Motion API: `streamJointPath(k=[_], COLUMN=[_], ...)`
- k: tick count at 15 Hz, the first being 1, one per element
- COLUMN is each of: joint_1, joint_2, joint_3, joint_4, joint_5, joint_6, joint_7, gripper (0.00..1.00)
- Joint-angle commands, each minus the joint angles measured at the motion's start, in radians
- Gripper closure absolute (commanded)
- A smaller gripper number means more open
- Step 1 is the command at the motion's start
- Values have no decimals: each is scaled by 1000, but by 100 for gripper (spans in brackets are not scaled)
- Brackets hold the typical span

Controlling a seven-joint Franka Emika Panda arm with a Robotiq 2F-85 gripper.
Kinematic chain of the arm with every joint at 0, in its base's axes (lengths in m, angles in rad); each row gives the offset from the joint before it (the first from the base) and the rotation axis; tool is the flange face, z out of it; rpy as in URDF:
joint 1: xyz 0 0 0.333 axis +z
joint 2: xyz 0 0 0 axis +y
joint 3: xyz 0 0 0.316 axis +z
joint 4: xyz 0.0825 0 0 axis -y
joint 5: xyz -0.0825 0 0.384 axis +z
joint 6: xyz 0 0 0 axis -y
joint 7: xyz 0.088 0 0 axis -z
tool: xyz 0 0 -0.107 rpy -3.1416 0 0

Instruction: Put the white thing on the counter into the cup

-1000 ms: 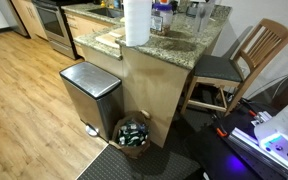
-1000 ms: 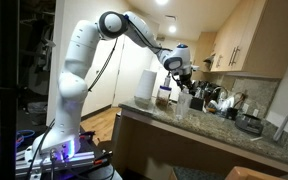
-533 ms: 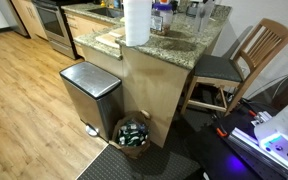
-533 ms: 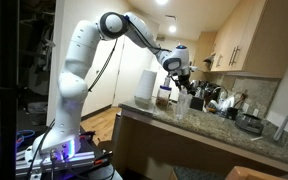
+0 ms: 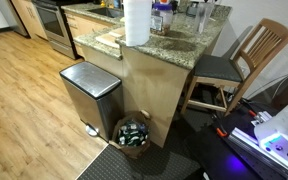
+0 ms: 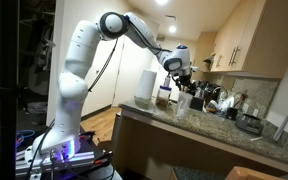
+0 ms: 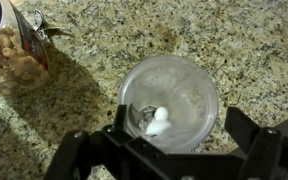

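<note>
While the gripper is hung over the clear cup at the centre of the wrist view, its jaws are seen spread wide, with nothing pinched between them. The white thing is found low in the middle of the frame, apparently lying on the cup's bottom, though the clear wall blurs this. The cup is stood on the counter, with a snack jar at the upper left.

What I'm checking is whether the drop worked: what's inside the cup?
The white thing lies inside the cup, low by its wall. The hand covers the cup's near rim, so anything there is hidden.
</note>
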Motion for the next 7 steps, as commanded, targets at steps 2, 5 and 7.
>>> streamJointPath(k=[2, 5, 7], joint_1=[-1, -3, -3], joint_2=[-6, 0, -1], joint_3=[-6, -1, -1], joint_4=[-14, 2, 3], joint_5=[-10, 3, 3], joint_6=[44, 24, 24], joint_7=[9, 3, 5], gripper=[0, 0, 0])
